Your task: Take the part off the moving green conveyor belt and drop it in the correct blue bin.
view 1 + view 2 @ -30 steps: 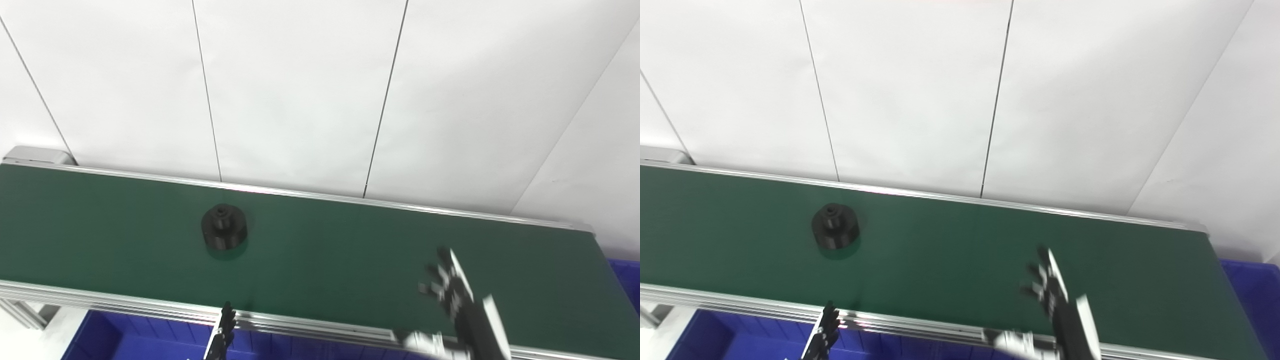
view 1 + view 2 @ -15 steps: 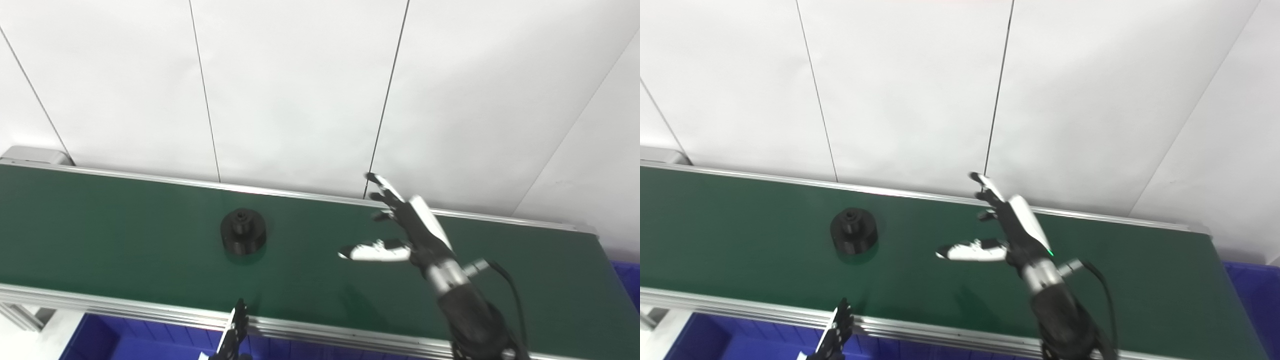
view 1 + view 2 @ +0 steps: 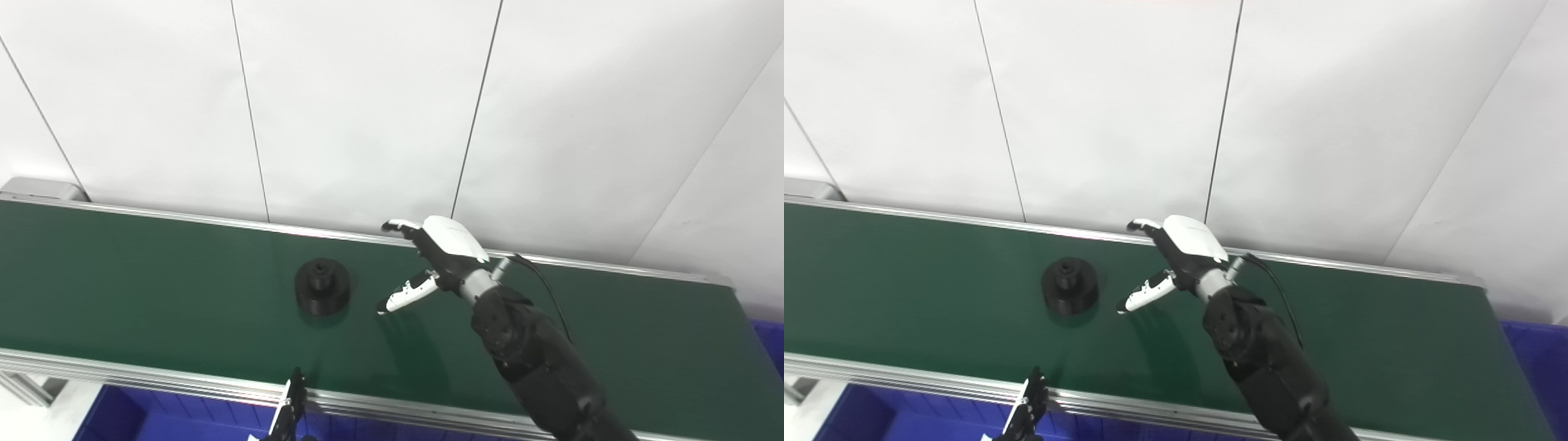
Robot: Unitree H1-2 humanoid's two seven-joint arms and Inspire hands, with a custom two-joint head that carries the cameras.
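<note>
Left eye view: black part (image 3: 322, 294) on the green conveyor belt (image 3: 153, 288), just beyond the right hand (image 3: 438, 257), whose fingers (image 3: 399, 226) are spread wide, empty. Right eye view: the part (image 3: 1069, 294) looks rigid, probably light; grip its broad base. Left hand (image 3: 1026, 415) state unclear.

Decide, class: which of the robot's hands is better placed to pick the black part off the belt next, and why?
Right. The right hand is open over the green belt, close beside the black part. Only the fingers of the left hand show, low at the belt's near rail, off the belt.
</note>
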